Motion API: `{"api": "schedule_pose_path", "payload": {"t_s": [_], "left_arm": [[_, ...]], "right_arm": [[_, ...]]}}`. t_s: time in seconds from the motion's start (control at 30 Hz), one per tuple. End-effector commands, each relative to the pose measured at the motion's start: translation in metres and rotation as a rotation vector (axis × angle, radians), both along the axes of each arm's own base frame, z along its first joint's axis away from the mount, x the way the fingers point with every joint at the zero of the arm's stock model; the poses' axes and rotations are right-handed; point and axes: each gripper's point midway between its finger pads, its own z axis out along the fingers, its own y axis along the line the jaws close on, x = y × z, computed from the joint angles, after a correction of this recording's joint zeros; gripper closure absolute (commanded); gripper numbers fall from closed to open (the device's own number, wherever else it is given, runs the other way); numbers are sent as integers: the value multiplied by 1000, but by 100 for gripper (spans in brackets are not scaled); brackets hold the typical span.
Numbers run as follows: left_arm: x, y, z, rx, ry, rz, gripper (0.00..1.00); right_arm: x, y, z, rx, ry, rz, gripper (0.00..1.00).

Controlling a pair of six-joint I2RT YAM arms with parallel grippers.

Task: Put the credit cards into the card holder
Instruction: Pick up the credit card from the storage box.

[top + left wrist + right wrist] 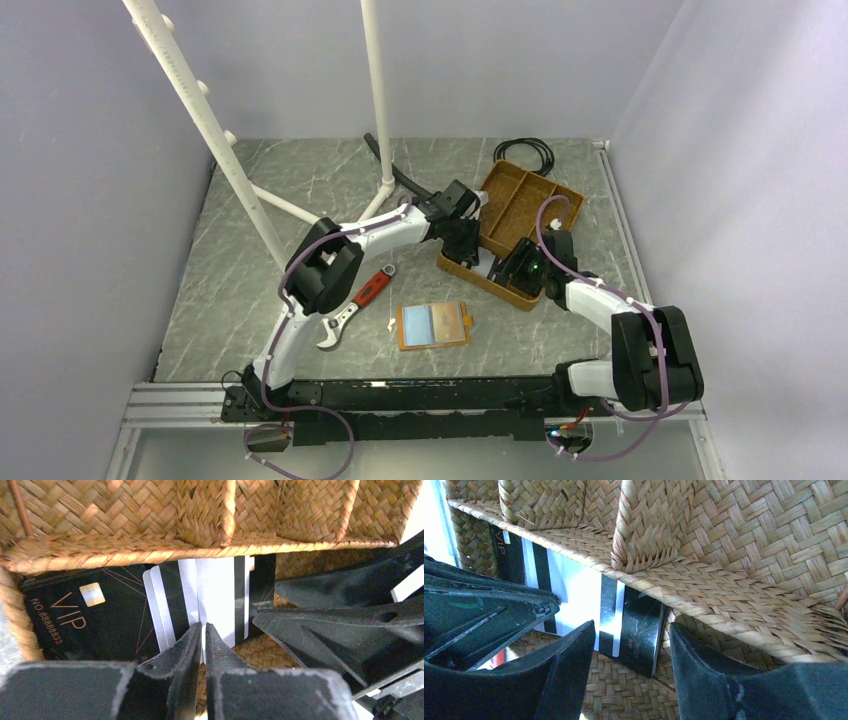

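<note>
Lowest in the top view, past the arm bases, the card holder (433, 325) lies open and flat on the tabletop (260, 200). It has an orange-tan border, a bluish panel on the left and a tan one on the right. A red-handled wrench (357, 297) lies just left of it.

Higher, at centre right, both arms reach into the near compartment of the woven tray (520, 200) and hide most of its contents from above.

The credit cards (215, 595) show clearly only in the wrist views. They are fanned and overlapping, and their far edges are cut off by the tray's divider wall. One is black with gold "VIP" lettering and a chip; the others carry white and black stripes.

The left fingers (197, 635) are pressed almost together, and the near edge of a white-striped card runs into the thin slit between them. The right fingers (581, 645) are spread wide, released, with a dark card's corner in the gap, untouched.

At the upper edge, a black cable (525, 150) coils behind the tray, beside white pipes (375, 90).
</note>
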Motion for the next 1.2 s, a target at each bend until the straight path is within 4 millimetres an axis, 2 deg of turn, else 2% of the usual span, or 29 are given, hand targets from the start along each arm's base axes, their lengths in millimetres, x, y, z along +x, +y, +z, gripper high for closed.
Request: {"api": "schedule_pose_path", "payload": {"t_s": [0.0,0.13,0.3,0.47,0.67,1.17], "left_arm": [[13,27,-34,169,-25,58,87],[6,27,-47,174,25,72,89],[-3,35,-59,191,63,92,90],[-13,34,-63,167,101,85,91],[-14,33,-59,154,103,80,91],[-13,28,-51,126,98,67,91]], "right_arm": [[1,3,-8,12,-23,24,43],[9,23,1,111,-82,92,46],[23,35,23,199,-175,114,51],[31,36,38,255,-230,98,60],[29,30,43,253,-240,79,68],[25,23,52,203,-254,83,68]]}}
